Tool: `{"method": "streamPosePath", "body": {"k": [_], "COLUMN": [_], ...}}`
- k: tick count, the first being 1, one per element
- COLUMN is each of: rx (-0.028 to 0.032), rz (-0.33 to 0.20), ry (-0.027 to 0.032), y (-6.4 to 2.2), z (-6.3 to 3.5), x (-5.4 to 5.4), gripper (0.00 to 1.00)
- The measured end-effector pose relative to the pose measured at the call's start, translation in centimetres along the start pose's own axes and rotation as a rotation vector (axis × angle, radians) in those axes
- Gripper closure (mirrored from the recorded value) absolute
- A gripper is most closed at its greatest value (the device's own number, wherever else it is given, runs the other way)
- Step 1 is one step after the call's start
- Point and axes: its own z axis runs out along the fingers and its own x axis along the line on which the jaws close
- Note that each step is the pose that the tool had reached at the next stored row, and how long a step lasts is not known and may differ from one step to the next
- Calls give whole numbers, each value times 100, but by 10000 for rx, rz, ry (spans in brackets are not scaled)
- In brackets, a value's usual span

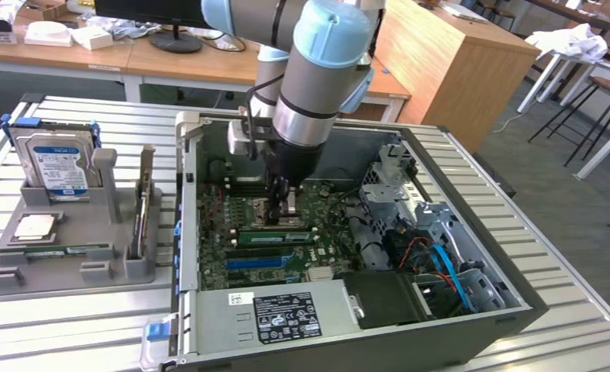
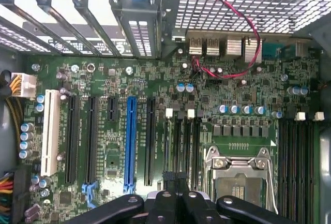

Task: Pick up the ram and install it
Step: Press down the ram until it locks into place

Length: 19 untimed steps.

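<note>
The ram (image 1: 279, 236), a narrow green stick with black chips, stands on edge in a slot of the motherboard inside the open computer case (image 1: 460, 163). My gripper (image 1: 283, 220) reaches straight down into the case and hangs right over the ram's top edge. Whether it touches the stick, I cannot tell. In the wrist view my gripper (image 2: 176, 178) is shut, its black fingers (image 2: 168, 195) pressed together over the memory slots (image 2: 181, 141), next to the metal CPU socket (image 2: 240, 175). The fingers hide only part of the ram here.
A grey holder (image 1: 67, 267) on the slatted table at the exterior view's left carries a blue-labelled hard drive (image 1: 56, 163) and a small silver CPU chip (image 1: 34, 227). Inside the case are a power supply (image 1: 273, 314), a drive cage (image 1: 387, 186) and blue and red cables (image 1: 444, 260).
</note>
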Motion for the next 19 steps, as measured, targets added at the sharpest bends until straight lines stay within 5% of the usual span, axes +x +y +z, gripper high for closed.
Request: {"method": "streamPosePath", "body": {"k": [19], "rx": [-1], "rz": [-1], "ry": [2], "y": [45], "z": [64], "x": [1], "gripper": [90]}}
